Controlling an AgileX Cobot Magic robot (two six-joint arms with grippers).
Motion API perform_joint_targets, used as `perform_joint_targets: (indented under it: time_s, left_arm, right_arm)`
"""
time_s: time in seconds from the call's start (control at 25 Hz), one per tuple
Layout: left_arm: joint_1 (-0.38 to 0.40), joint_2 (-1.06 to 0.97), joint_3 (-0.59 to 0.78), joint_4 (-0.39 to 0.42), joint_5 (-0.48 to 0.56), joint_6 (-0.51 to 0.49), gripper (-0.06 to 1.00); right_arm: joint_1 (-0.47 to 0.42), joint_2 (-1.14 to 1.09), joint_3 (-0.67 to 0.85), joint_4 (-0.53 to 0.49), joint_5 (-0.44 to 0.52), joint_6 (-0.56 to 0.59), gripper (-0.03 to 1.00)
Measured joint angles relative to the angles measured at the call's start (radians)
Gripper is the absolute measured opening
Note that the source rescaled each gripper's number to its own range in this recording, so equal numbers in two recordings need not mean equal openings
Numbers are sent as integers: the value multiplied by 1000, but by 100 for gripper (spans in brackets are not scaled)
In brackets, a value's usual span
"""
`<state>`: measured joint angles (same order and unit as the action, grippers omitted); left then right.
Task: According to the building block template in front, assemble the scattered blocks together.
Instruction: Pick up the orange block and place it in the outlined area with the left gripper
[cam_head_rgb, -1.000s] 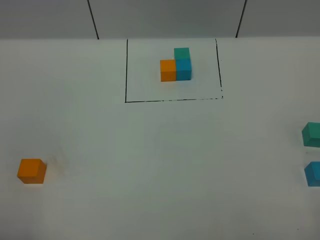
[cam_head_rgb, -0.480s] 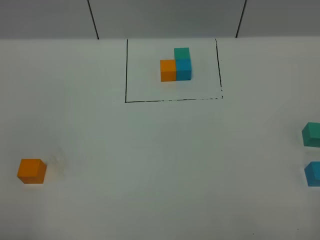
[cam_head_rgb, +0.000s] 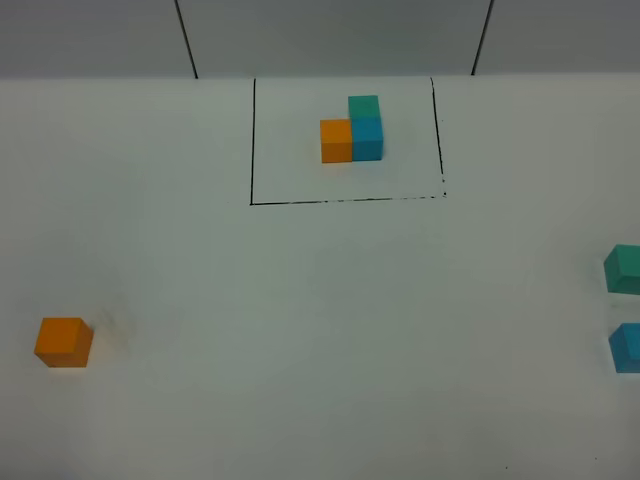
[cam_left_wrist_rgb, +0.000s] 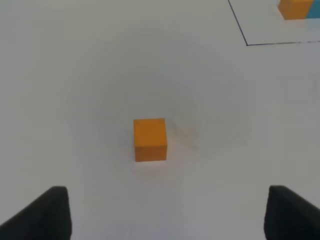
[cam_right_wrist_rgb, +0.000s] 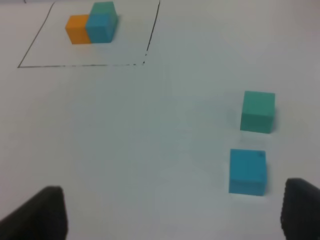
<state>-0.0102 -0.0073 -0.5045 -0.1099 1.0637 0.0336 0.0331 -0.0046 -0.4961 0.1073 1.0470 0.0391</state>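
The orange cube (cam_head_rgb: 63, 342) near the left edge of the tabletop (cam_head_rgb: 320, 330) has open room on every side. By the right edge, the teal cube (cam_head_rgb: 624, 269) and blue cube (cam_head_rgb: 627, 347) stand close, a gap between.

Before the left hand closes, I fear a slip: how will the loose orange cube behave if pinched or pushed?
The orange cube looks rigid with flat faces, so it should probably keep shape when pinched. Resting flat on the table, it would likely slide, not roll. Its matte finish suggests fair grip.

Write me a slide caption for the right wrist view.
Open right gripper facing the loose teal-green cube and sky-blue cube, with the three-cube template farther off.
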Motion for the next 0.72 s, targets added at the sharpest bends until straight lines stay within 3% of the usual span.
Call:
perform_joint_targets:
  time_s: [0.72]
  left_arm:
    - [0,0,0,0,0,0,81]
  right_arm:
    - [0,0,0,-45,0,61,76]
